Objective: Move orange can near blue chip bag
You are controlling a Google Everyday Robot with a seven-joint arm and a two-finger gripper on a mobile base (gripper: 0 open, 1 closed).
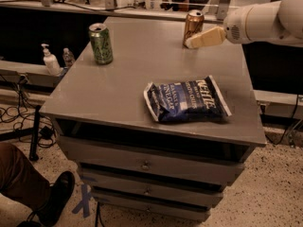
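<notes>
The orange can point(193, 23) stands upright at the far edge of the grey drawer cabinet's top point(123, 84), right of centre. The blue chip bag point(187, 100) lies flat near the front right of the top, well in front of the can. My gripper point(190, 42) reaches in from the right on a white arm point(265, 20). Its cream tip is above the table in front of the can, about level with the can's top. I cannot tell whether it touches the can.
A green can point(101, 43) stands at the far left of the top. A pump bottle point(49, 59) and a small bottle point(68, 56) sit on a ledge to the left. A person's leg and shoe point(54, 200) are at lower left, with cables on the floor.
</notes>
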